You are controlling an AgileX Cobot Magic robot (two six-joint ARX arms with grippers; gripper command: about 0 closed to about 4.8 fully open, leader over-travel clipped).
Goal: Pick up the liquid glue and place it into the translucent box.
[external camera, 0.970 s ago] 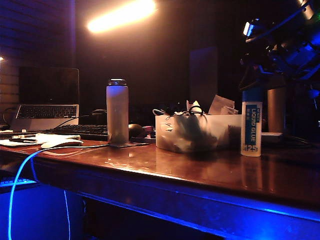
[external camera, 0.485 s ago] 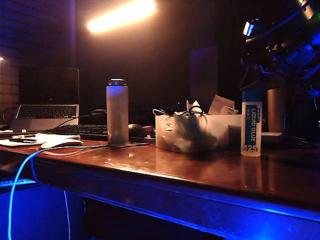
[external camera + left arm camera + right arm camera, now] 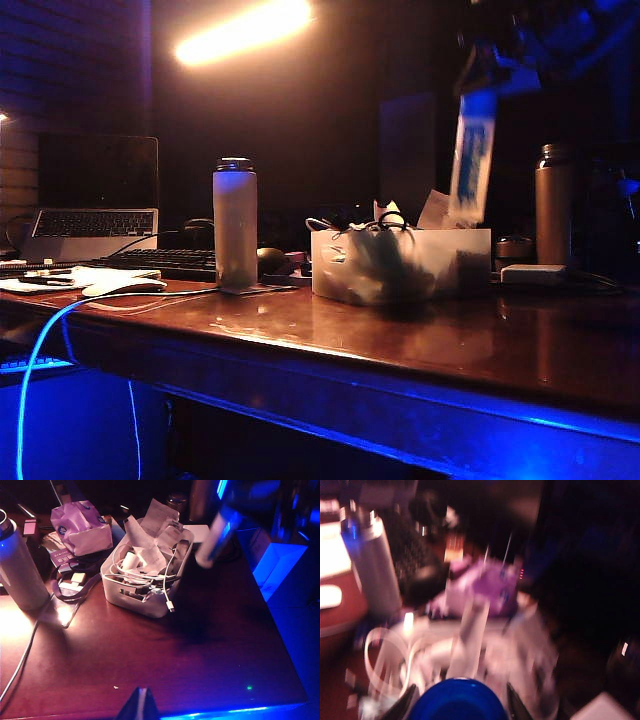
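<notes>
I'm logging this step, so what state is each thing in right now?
liquid glue: lifted, tilted, above the box's right end.
translucent box: open-topped, full of cables and papers.
right gripper: shut on the glue's blue cap.
left gripper: hanging over the table's near edge; shut, empty.
white flask: upright, lid on.
laptop: open, screen dark.

Dim room, warm overhead lamp (image 3: pixel 243 30) glaring, blue edge glow, right wrist view motion-blurred.
</notes>
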